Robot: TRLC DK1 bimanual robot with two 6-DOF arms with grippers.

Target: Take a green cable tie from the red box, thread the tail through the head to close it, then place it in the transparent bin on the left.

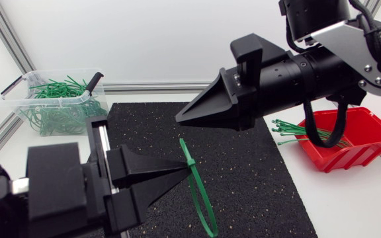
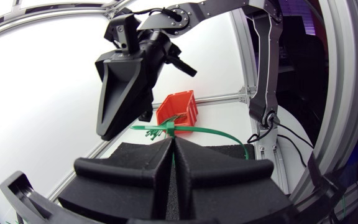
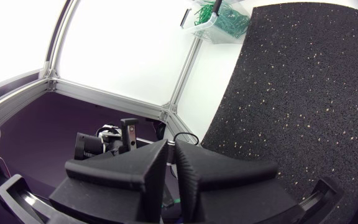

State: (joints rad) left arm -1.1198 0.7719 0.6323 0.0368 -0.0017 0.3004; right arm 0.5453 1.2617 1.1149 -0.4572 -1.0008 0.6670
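My left gripper [image 1: 185, 168] is clamped on one thin green cable tie [image 1: 202, 198], bent into a loop. Right gripper [image 1: 180, 121] is pinched together, empty. One red box [image 1: 366, 142] and one transparent bin [image 1: 13, 88], both with more ties.

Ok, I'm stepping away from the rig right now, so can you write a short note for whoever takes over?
Left gripper: shut on one green cable tie, held over the black mat.
Right gripper: shut, empty, raised beside and above the tie.
Red box: at the right, with spare ties in it.
Transparent bin: at the far left, holding closed loops.
Done: the tie is out of the box and forms a loop; in the left wrist view the tail seems to be through the head.
Left: carry the loop to the bin and release it.
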